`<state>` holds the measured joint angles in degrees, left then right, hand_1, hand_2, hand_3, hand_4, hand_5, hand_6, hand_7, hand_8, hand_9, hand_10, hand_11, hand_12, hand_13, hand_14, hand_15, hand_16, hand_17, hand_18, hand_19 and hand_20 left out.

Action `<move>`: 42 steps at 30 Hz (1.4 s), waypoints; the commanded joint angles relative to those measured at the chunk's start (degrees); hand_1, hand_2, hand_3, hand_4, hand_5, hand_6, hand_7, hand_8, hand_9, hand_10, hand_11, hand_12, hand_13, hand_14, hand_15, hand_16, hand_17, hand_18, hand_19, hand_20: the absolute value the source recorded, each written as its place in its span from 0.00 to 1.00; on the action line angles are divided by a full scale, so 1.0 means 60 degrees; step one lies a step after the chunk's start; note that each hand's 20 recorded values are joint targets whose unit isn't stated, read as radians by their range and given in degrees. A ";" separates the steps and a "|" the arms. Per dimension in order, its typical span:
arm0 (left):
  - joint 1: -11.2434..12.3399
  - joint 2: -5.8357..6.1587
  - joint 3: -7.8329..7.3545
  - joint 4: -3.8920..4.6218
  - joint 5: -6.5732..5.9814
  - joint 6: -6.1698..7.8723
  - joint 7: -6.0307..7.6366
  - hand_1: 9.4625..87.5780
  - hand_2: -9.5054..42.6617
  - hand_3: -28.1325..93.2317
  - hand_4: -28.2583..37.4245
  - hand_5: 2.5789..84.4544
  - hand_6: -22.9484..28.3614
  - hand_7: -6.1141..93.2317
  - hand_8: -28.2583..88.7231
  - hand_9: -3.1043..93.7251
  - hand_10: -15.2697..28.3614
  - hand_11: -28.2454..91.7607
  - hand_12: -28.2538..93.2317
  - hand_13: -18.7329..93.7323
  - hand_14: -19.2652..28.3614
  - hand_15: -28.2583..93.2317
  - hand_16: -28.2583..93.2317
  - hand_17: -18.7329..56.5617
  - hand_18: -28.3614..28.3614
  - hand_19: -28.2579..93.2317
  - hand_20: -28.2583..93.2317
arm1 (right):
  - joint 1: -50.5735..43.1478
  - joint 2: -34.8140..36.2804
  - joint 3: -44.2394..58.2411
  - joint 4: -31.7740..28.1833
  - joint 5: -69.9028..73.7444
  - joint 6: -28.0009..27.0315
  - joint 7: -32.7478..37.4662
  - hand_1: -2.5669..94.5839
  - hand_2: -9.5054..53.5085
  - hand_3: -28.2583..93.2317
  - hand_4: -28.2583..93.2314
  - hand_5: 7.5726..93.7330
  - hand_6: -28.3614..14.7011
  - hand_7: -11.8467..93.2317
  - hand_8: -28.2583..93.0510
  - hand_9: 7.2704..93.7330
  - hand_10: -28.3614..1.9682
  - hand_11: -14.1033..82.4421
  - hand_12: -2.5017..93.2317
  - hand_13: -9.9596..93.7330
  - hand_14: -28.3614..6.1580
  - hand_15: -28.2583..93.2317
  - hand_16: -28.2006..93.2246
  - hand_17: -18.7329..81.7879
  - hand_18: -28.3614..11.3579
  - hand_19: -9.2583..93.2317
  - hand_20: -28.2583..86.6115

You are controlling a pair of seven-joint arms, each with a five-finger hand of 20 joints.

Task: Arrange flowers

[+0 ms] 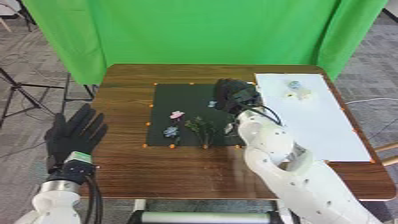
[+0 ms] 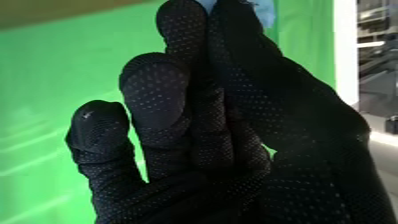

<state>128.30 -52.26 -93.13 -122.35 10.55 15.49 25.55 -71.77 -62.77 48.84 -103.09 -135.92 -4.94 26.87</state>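
1. Take 12 o'clock as the far edge of the brown wooden table (image 1: 124,170).
2. Grasping, with the black-gloved right hand (image 1: 235,95), a pale blue soft-petalled flower (image 2: 265,11) between thumb and fingertips, over the 1 to 2 o'clock part of the dark rectangular mat (image 1: 187,95). Cannot tell whether lifted clear or touching.
3. At the right hand's 8 o'clock, just beside: a small blue patch (image 1: 212,104). Cannot tell if part of the same flower.
4. Main risk: slipping or twisting out of the grasp, owing to thin petals and a narrow hold near the tips. With a firmer squeeze, likely creasing instead.
5. Second risk: snagging or dragging the leafy green sprigs (image 1: 204,127) at the mat's 6 o'clock, because of the forearm passing close by. Less exposed: the pink flower (image 1: 177,115) at 9 and the dusty blue flower (image 1: 171,131) at 7.
6. If bound for the white rectangular sheet (image 1: 324,130) at 3 o'clock, could knock the cream blooms (image 1: 300,94) near its 12 by coming in too low.
7. Black-gloved left hand (image 1: 75,132) at the table's 9 o'clock: fingers released, straight and spread; little risk from there.
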 commanded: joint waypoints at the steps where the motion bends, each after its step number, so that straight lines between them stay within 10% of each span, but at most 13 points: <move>1: -0.0263 0.0043 0.0167 0.0066 0.0149 0.0024 -0.0404 0.20 0.45 0.80 0.00 0.44 0.56 0.26 0.14 0.37 0.61 0.39 0.30 0.36 0.66 0.50 0.15 0.16 0.72 0.50 0.30 | 0.0351 -0.0788 -0.0522 0.0822 0.0027 -0.0107 -0.0218 0.65 0.00 0.81 0.00 0.77 0.65 0.47 0.29 0.93 0.68 0.27 0.49 0.80 0.65 0.70 0.59 0.59 0.16 0.98 0.61; 10: -0.0362 0.0039 0.0182 0.0099 0.0150 -0.0034 -0.0559 0.22 0.47 0.79 0.00 0.45 0.56 0.27 0.14 0.37 0.61 0.40 0.30 0.36 0.66 0.51 0.15 0.17 0.71 0.50 0.30 | 0.0496 -0.1023 -0.0818 0.1007 -0.0120 0.0177 0.0211 0.65 0.00 0.81 0.00 0.76 0.64 0.46 0.28 0.92 0.68 0.26 0.48 0.79 0.65 0.70 0.60 0.58 0.15 0.97 0.61; 12: -0.0361 0.0037 0.0191 0.0085 -0.0111 -0.0028 -0.0513 0.22 0.48 0.79 0.00 0.45 0.56 0.27 0.14 0.37 0.61 0.40 0.30 0.36 0.66 0.51 0.15 0.17 0.71 0.50 0.30 | 0.0482 -0.1038 -0.0839 0.0901 -0.0097 0.0194 0.0260 0.65 0.00 0.81 0.00 0.77 0.64 0.46 0.28 0.92 0.68 0.26 0.48 0.79 0.65 0.70 0.60 0.58 0.16 0.97 0.61; 32: -0.0715 -0.0016 0.0202 0.0245 0.0095 -0.0052 -0.0982 0.21 0.49 0.79 0.00 0.45 0.56 0.27 0.14 0.37 0.62 0.41 0.30 0.36 0.67 0.51 0.14 0.17 0.71 0.51 0.30 | 0.0129 -0.1201 -0.1026 0.0860 -0.0596 0.0231 0.0387 0.63 0.04 0.82 0.00 0.72 0.62 0.39 0.25 0.88 0.65 0.24 0.44 0.78 0.62 0.71 0.57 0.57 0.16 0.97 0.61; 42: -0.0607 0.0009 0.0195 0.0215 0.0051 -0.0065 -0.0833 0.21 0.49 0.79 0.00 0.45 0.56 0.27 0.14 0.37 0.61 0.40 0.30 0.36 0.67 0.51 0.14 0.17 0.71 0.51 0.30 | 0.0012 -0.1180 -0.0931 0.0810 -0.0501 0.0081 0.0396 0.63 0.00 0.83 0.00 0.68 0.61 0.38 0.23 0.77 0.59 0.24 0.32 0.77 0.67 0.68 0.58 0.57 0.16 0.94 0.58</move>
<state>123.72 -52.07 -91.51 -120.82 10.83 15.52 20.38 -71.05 -69.71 42.93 -97.71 -138.59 -4.06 28.77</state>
